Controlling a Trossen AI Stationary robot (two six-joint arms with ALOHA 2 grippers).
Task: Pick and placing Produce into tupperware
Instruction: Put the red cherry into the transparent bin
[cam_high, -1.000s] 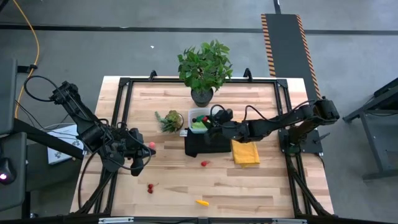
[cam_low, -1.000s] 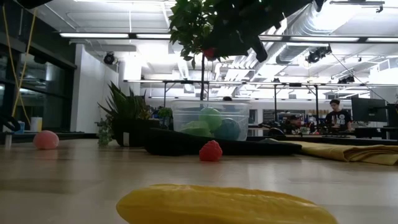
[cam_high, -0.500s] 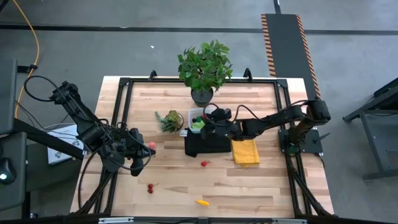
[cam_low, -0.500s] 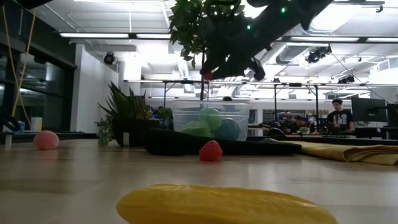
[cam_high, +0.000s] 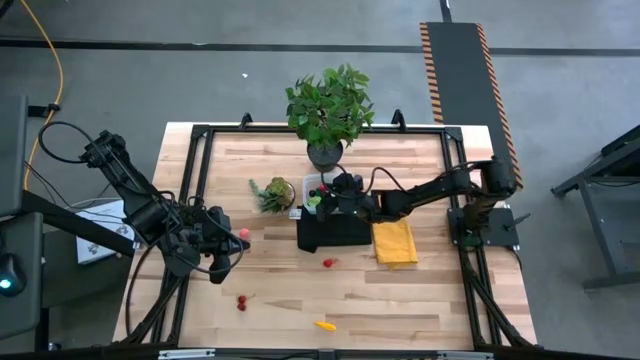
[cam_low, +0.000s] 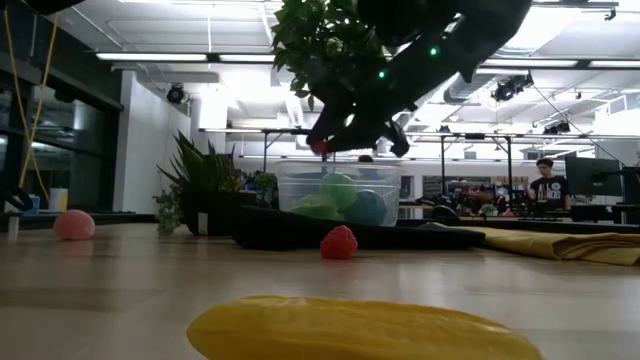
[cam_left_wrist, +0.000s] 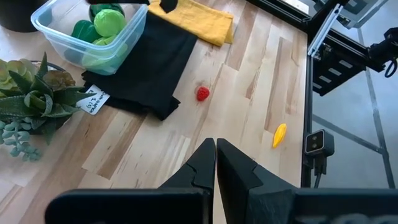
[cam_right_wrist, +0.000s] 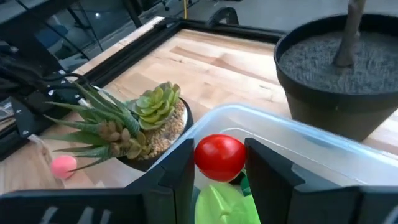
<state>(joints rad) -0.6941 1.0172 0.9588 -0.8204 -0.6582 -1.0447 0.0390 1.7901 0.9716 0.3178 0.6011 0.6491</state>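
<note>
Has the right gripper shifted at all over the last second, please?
Yes. In the low view the right gripper, shut on a red ball, has come down toward the tupperware.

**Count of things on the desk**

One clear tupperware (cam_high: 318, 186) holds at least three green pieces. One red ball (cam_right_wrist: 219, 157) sits between the right tool's (cam_right_wrist: 217, 171) fingers. Loose produce: one yellow piece (cam_high: 324, 325), one red berry (cam_high: 328, 263), one cherry pair (cam_high: 241, 301), one pink ball (cam_high: 243, 233). Two potted plants, two cloths.
</note>
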